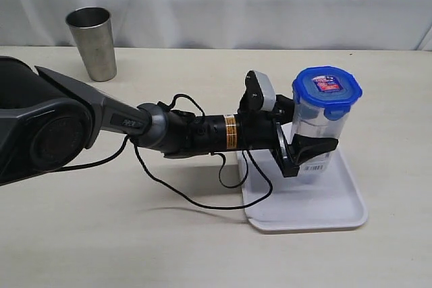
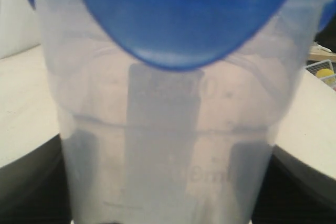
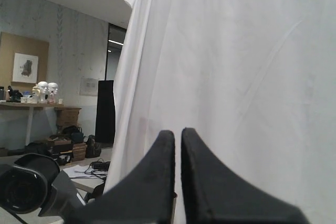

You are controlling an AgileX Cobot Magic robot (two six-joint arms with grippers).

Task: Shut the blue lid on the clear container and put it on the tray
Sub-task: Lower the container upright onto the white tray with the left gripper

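Observation:
The clear container [image 1: 316, 123] is held just above the back half of the white tray [image 1: 324, 210], with the blue lid [image 1: 327, 89] sitting on its rim. My left gripper [image 1: 307, 150] reaches in from the left and is shut on the container's lower body; one black finger crosses in front of the barcode label. In the left wrist view the container [image 2: 168, 145] fills the picture, the lid [image 2: 184, 19] above it and dark fingers at both sides. My right gripper [image 3: 178, 135] is shut on nothing and faces a white curtain; it is out of the exterior view.
A steel tumbler [image 1: 92, 43] stands at the back left of the table. A black cable [image 1: 189, 197] hangs from the left arm and loops over the table and the tray's left edge. A white curtain backs the table.

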